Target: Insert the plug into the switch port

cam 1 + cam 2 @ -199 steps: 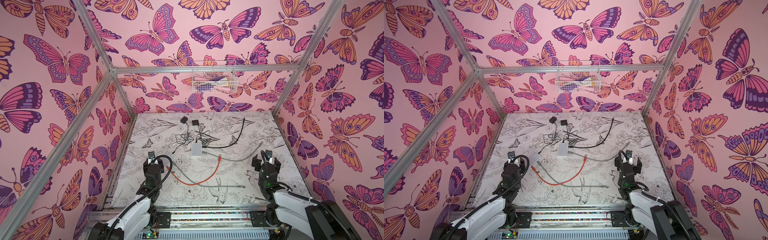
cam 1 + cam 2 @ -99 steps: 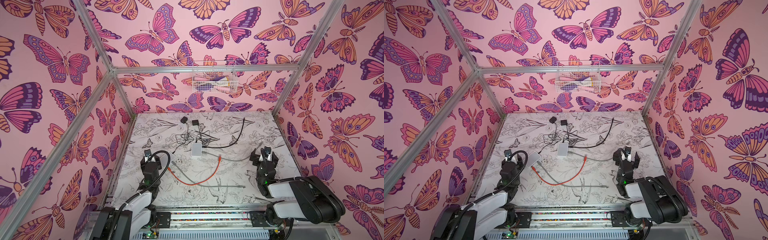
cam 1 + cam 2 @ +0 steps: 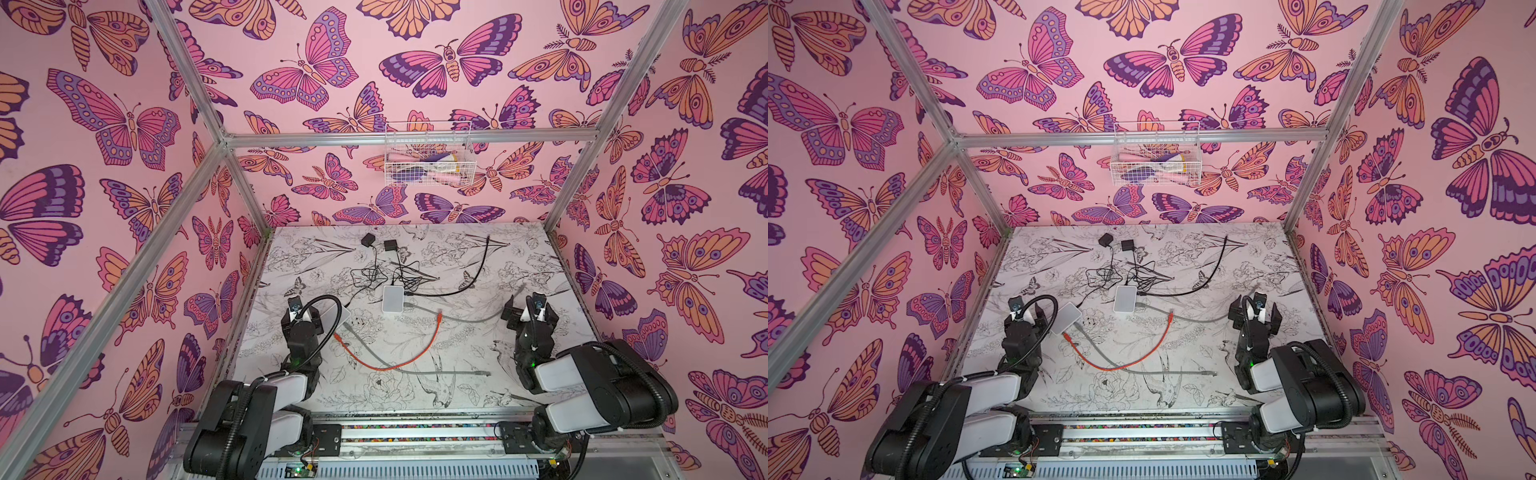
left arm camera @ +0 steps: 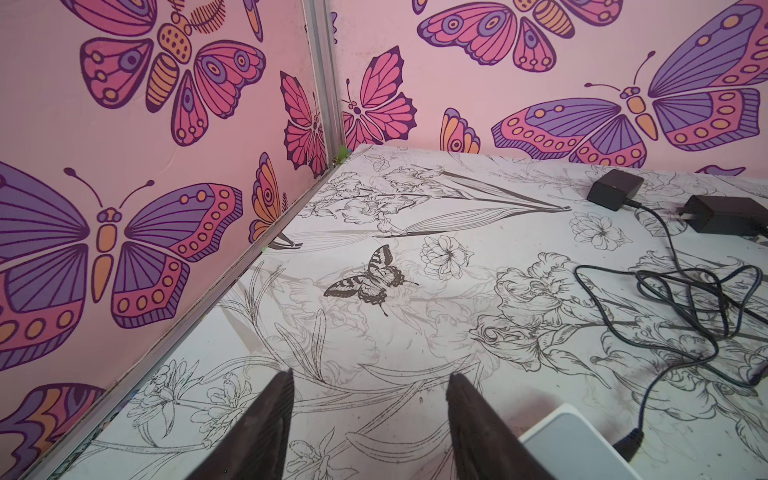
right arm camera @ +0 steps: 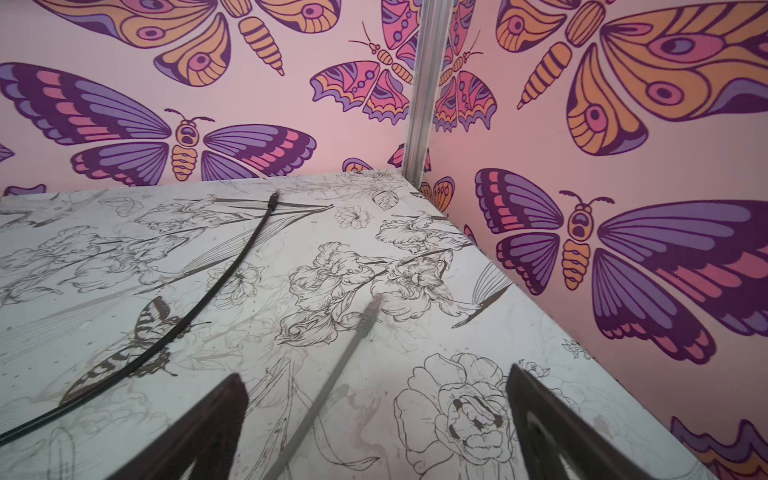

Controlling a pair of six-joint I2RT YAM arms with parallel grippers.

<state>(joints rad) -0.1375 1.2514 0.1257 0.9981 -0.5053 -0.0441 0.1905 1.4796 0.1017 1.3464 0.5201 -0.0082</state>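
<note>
Well apart, both end effectors (image 4: 370, 376) (image 5: 376, 372) agape.

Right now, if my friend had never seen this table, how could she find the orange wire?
Look at the flowery table and find the white box in its middle. Just in front of that box lies the orange wire, bent like a U. The gray wires and black wires nearby are dull; it alone is bright orange.

Left pincer (image 4: 370, 376) hovers low, jaws partly spread, right pincer (image 5: 376, 372) spread wide.
</note>
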